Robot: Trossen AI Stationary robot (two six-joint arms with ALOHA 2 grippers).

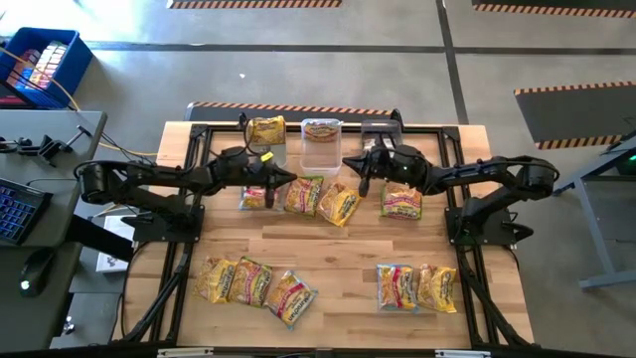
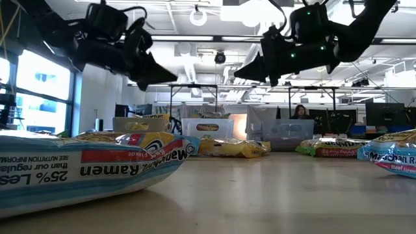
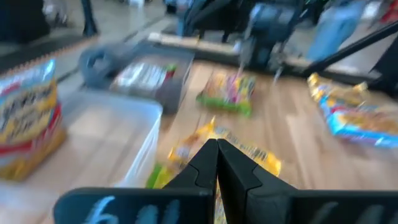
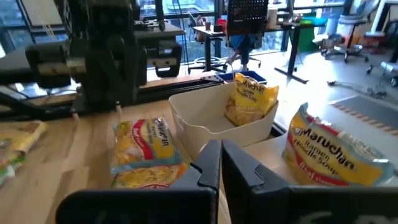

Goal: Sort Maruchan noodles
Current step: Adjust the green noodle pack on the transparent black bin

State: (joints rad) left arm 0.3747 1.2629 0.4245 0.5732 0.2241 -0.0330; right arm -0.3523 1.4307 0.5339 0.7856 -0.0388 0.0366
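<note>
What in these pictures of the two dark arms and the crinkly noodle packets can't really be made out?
- High view: the yellow packet under the left gripper is partly hidden by it.
- High view: what the dark bin holds is too small to tell.
- Left wrist view: blurred; packet print unreadable.
- Low view: the near blue-and-white packet is cut off by the edge.

Maruchan noodles (image 1: 298,196): yellow crinkly packets lying flat, scattered across table.
</note>
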